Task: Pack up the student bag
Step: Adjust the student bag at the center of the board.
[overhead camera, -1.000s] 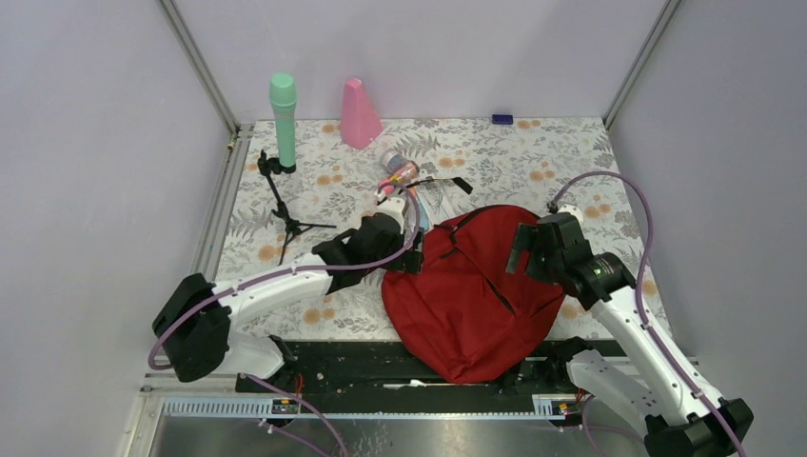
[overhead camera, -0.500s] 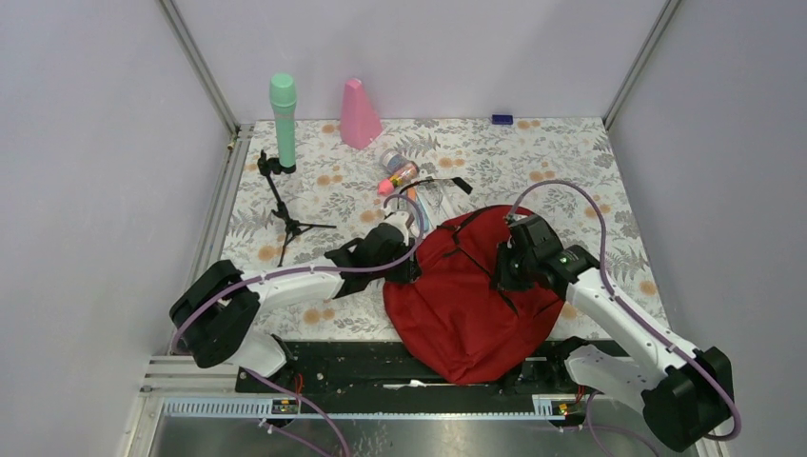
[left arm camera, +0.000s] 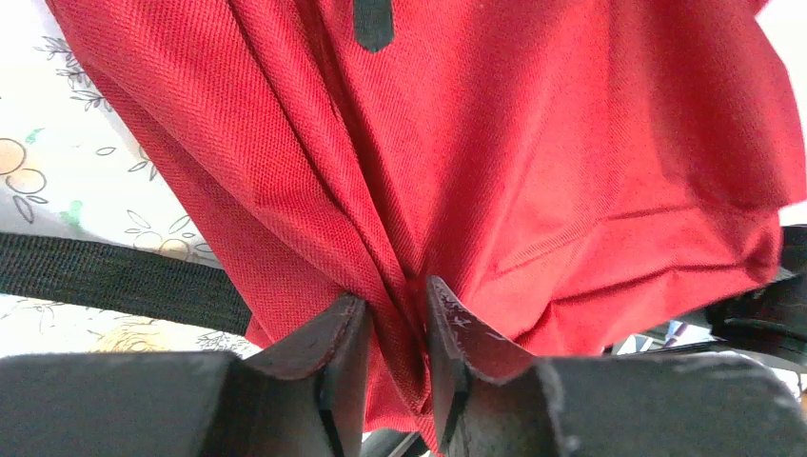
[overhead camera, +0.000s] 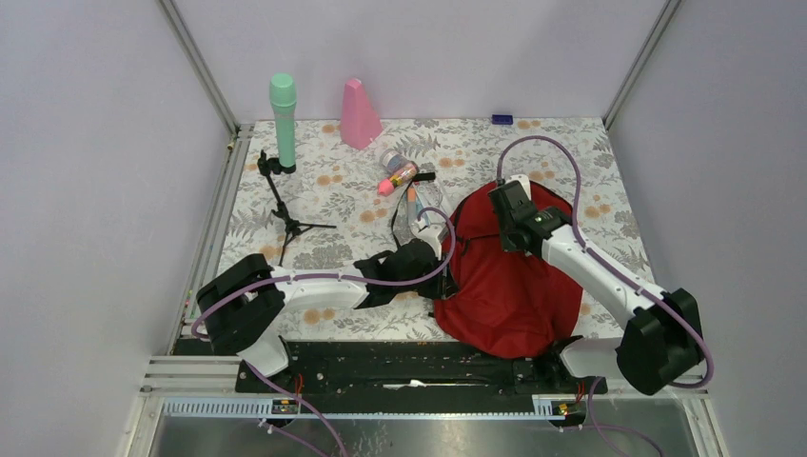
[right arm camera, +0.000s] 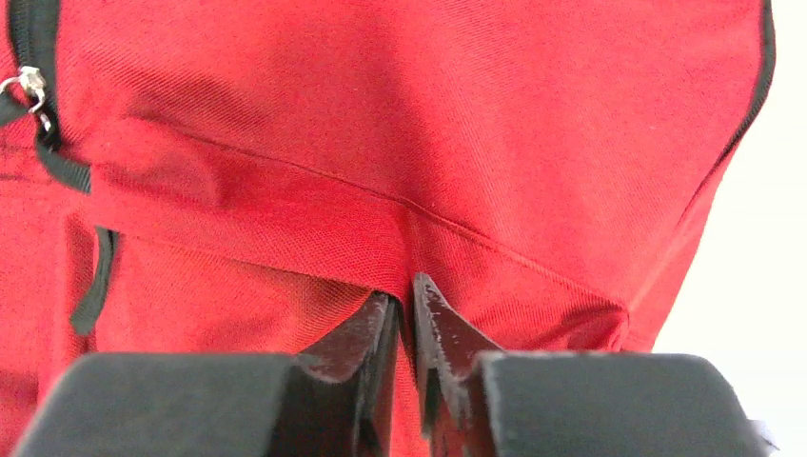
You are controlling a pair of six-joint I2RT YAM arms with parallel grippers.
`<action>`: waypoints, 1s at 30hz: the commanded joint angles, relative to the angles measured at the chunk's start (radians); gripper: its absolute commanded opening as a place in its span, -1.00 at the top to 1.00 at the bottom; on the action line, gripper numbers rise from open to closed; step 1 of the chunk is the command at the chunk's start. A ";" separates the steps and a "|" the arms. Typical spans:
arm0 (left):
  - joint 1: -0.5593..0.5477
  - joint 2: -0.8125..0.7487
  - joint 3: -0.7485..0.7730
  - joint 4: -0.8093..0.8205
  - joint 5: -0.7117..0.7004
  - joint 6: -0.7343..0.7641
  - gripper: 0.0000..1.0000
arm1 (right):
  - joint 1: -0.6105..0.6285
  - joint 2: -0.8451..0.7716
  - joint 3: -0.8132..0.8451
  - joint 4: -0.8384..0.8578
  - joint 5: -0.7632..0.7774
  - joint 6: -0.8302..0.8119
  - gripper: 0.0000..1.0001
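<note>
While the student bag (overhead camera: 509,290) lay flat and spread on the table (overhead camera: 571,152) a second before, both pairs of fingers stood wide apart at its two sides; at this moment they had closed on it. In the left wrist view we saw the left fingers (left arm camera: 343,343) pinching a gathered fold of the red cloth, with creases running up from the grip and a black strap (left arm camera: 114,276) lying across the table just beside it. In the right wrist view the right fingers (right arm camera: 366,333) were nearly together on a seam ridge of the same cloth, with a zipper pull (right arm camera: 29,86) off to the upper left.

From above, the bag sat near the front of the table, right of centre, between the two arms. It looked bunched and drawn up. Its left edge had come away from where it had rested, and the right arm had reached over the far end of it.

We judged this to be the start of the job. The bag was now held at two places, most likely to be raised or pulled open. We could not see an opening. The green bottle (overhead camera: 283,109), the pink cone (overhead camera: 359,112), the small tripod (overhead camera: 284,205) and the pink-capped bottle (overhead camera: 398,174) were all lying outside the bag, farther back on the table.
</note>
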 commanded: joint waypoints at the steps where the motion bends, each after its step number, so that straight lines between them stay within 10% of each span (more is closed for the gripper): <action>1: -0.008 -0.018 0.053 0.030 0.002 -0.026 0.39 | 0.000 0.039 0.100 0.072 0.180 -0.034 0.46; 4: 0.001 -0.051 0.056 -0.024 -0.063 -0.006 0.08 | 0.000 -0.005 0.098 0.057 0.133 -0.012 -0.10; 9: 0.060 -0.098 0.033 -0.034 -0.079 -0.013 -0.39 | 0.000 -0.129 0.085 0.015 0.070 0.032 -0.45; 22: 0.151 0.063 0.081 0.169 -0.030 -0.062 -0.42 | 0.072 -0.136 -0.015 0.155 -0.370 0.292 -0.33; 30: 0.189 0.130 0.075 0.230 -0.029 -0.099 -0.36 | 0.078 -0.048 -0.079 0.267 -0.340 0.378 -0.31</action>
